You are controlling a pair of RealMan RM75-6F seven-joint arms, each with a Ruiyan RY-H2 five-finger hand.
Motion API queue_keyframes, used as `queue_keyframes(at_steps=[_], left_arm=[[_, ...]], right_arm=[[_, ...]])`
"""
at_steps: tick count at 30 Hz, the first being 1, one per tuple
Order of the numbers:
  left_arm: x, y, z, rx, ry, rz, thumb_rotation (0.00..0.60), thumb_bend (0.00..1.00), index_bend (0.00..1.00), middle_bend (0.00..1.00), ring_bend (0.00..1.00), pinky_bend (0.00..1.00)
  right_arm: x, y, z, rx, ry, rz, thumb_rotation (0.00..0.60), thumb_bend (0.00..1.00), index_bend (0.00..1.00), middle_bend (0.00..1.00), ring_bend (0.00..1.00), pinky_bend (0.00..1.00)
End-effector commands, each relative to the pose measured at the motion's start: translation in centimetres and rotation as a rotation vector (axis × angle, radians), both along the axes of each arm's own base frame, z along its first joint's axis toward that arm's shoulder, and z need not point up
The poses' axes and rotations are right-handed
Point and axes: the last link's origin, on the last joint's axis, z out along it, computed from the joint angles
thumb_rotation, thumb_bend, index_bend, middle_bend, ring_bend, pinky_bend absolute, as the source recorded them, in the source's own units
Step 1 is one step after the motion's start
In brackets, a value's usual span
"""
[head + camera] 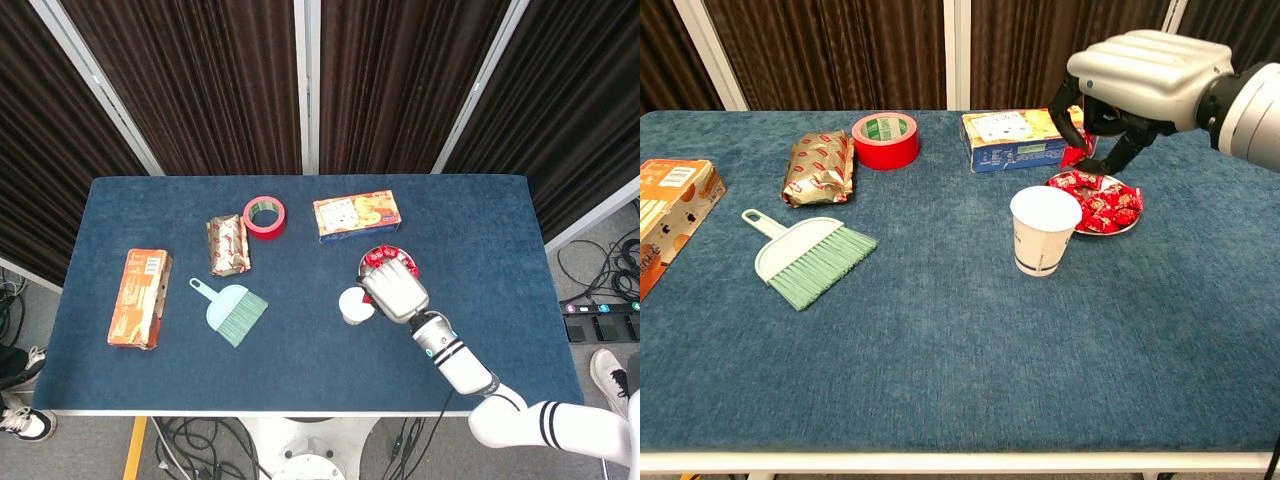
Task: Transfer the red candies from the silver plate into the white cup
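Right hand [1145, 75] raised above the bench [940, 330], fingers curled down and pinching a red candy [1076, 155] at their tips, held in the air over the near-left edge of the silver plate [1130, 225]. Seen from the head view, same hand [396, 293] covering part of the white cup [352, 305] and the near side of the plate [364, 263]. More red candies [1102, 203] heaped on the plate, wrappers touching one another. White cup [1044, 230] upright, just beside the plate on its left, mouth open; inside not visible from the chest view. Behind cup and plate, an orange and blue box [1015, 138] lying flat. Further left, a red tape roll [885, 140] and a brown foil packet [821, 165], near each other. In front of the packet, a pale green hand brush [805, 255] with bristles toward the cup. At the far left edge, an orange carton [668, 210] lying on its side. Left hand in neither view.
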Motion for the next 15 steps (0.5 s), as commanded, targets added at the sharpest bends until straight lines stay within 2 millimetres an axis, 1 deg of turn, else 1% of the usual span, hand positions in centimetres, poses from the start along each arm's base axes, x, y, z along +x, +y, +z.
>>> queue_keyframes(at_steps=[1, 7, 10, 13, 15], left_arm=[[-0.1, -0.2, 0.2, 0.004, 0.003, 0.008, 0.600, 0.11, 0.15, 0.16, 0.06, 0.19], [-0.4, -0.3, 0.6, 0.015, 0.002, 0.024, 0.599, 0.11, 0.15, 0.16, 0.06, 0.19], [-0.6, -0.4, 0.6, 0.014, -0.001, 0.029, 0.600, 0.11, 0.15, 0.16, 0.06, 0.19], [-0.7, -0.4, 0.6, 0.014, -0.003, 0.027, 0.599, 0.11, 0.15, 0.16, 0.06, 0.19], [-0.7, -0.4, 0.6, 0.012, -0.004, 0.024, 0.600, 0.11, 0.15, 0.16, 0.06, 0.19]], right_arm=[[-0.3, -0.2, -1.1, 0.043, 0.017, -0.014, 0.600, 0.19, 0.67, 1.00, 1.00, 1.00], [-0.1, -0.9, -2.4, 0.066, 0.019, -0.013, 0.600, 0.16, 0.66, 1.00, 1.00, 1.00], [0.0, -1.1, -2.6, 0.066, 0.014, -0.011, 0.600, 0.14, 0.64, 1.00, 1.00, 1.00], [0.3, -1.3, -2.1, 0.044, -0.014, -0.011, 0.600, 0.12, 0.61, 1.00, 1.00, 1.00], [0.2, -1.7, -1.1, 0.008, -0.033, -0.011, 0.600, 0.12, 0.60, 1.00, 1.00, 1.00]])
